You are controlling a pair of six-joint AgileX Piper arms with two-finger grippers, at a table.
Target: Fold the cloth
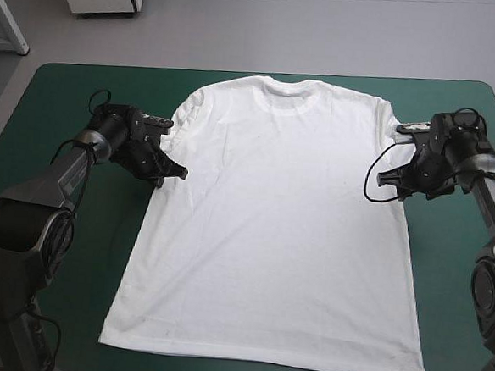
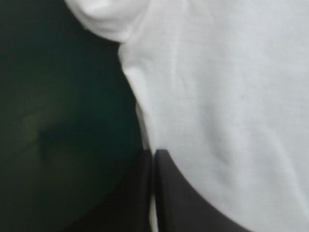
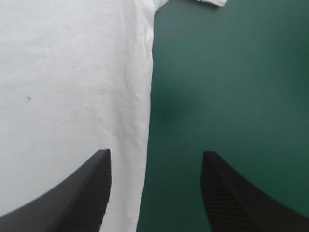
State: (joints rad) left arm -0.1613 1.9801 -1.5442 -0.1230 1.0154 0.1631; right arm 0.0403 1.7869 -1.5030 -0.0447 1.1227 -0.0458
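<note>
The T-shirt (image 1: 270, 229) is white cloth, matt and soft, with faint creases and a few tiny dark specks. The teal-green bench cover (image 1: 67, 88) looks smooth and matt. The black fingers (image 3: 231, 203) are matt, finely ribbed along their inner faces.

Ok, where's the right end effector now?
In the high view, the right end effector sits at the T-shirt's right side edge below the sleeve, open, straddling that edge over the teal-green cover.

T-shirt (image 2: 227, 96) blurred, cropped in the left wrist view, edge hidden within left tool (image 2: 153, 155)
</note>
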